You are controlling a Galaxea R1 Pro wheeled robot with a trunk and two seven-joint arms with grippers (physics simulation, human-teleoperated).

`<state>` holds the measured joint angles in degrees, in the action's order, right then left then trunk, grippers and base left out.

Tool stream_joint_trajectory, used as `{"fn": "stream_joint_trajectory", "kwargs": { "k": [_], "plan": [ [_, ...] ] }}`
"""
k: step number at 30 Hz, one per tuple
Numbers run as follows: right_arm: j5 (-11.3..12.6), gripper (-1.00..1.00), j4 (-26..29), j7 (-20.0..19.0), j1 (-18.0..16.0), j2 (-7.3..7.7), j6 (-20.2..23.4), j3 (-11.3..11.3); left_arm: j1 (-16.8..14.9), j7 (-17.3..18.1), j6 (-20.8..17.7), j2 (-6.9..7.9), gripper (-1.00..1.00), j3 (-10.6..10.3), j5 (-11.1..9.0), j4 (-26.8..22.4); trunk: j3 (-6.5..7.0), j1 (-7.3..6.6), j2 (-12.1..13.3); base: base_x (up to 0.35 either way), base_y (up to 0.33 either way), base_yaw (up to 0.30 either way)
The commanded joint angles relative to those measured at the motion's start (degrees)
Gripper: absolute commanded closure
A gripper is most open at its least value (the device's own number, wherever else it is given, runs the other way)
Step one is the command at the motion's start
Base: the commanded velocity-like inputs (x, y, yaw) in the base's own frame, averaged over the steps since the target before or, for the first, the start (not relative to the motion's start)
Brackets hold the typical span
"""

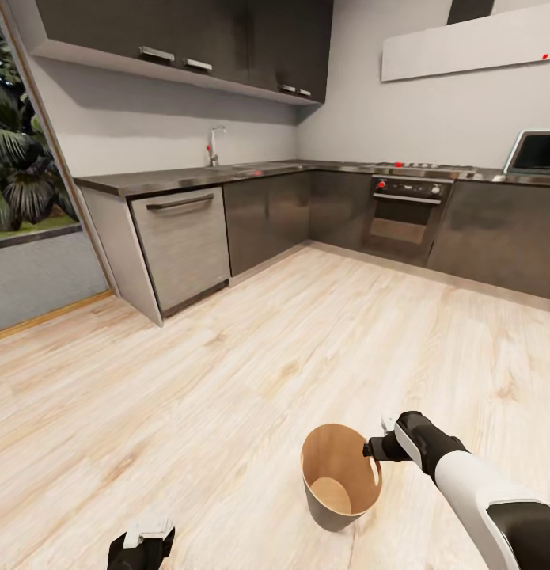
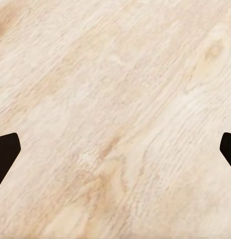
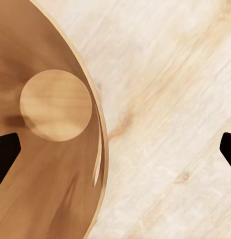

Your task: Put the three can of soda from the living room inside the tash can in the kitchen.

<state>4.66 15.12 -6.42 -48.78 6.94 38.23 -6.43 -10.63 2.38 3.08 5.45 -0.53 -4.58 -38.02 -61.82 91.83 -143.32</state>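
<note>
The tash can (image 1: 328, 513) stands upright on the pale wood kitchen floor (image 1: 227, 380), close in front of me and right of centre. Its tan inside and round bottom (image 3: 55, 104) are bare. My right gripper (image 1: 374, 450) hangs at the bucket's right rim, open. In the right wrist view the right gripper (image 3: 115, 149) straddles the rim (image 3: 101, 149), with one fingertip over the inside and the other over the floor. My left gripper (image 1: 140, 548) is low at the view's lower left, open above bare floor (image 2: 115, 99). The soda cans are out of view.
Dark grey cabinets run along the back under a steel-grey countertop (image 1: 187, 178) with a tap (image 1: 215, 146). A silver dishwasher front (image 1: 183, 245) is at the left and a built-in oven (image 1: 405, 214) at the right. A glass opening with plants (image 1: 21, 182) is far left.
</note>
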Motion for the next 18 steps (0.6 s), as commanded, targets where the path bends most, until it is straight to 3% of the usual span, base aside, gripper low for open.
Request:
{"fn": "stream_joint_trajectory", "kwargs": {
  "k": [1, 9, 18],
  "plan": [
    [0.0, -1.0, 0.0, 0.0, 0.0, 0.0, 0.0, 0.0, 0.0, 0.0, 0.0, 0.0, -1.0, 0.0, 0.0, -0.01, 0.0, 0.0, 0.0, 0.0, 0.0, 0.0],
    [0.0, -1.0, 0.0, 0.0, 0.0, 0.0, 0.0, 0.02, 0.0, -0.01, 0.08, 0.0, -1.0, -0.04, -0.07, -0.09, 0.0, 0.0, 0.0, 0.0, 0.005, 0.0],
    [0.0, -1.0, 0.0, 0.0, 0.0, 0.0, 0.0, 0.01, 0.0, 0.02, 0.05, 0.0, -1.0, 0.03, -0.07, -0.06, 0.0, 0.0, 0.0, 0.0, 0.121, 0.0]
  ]
}}
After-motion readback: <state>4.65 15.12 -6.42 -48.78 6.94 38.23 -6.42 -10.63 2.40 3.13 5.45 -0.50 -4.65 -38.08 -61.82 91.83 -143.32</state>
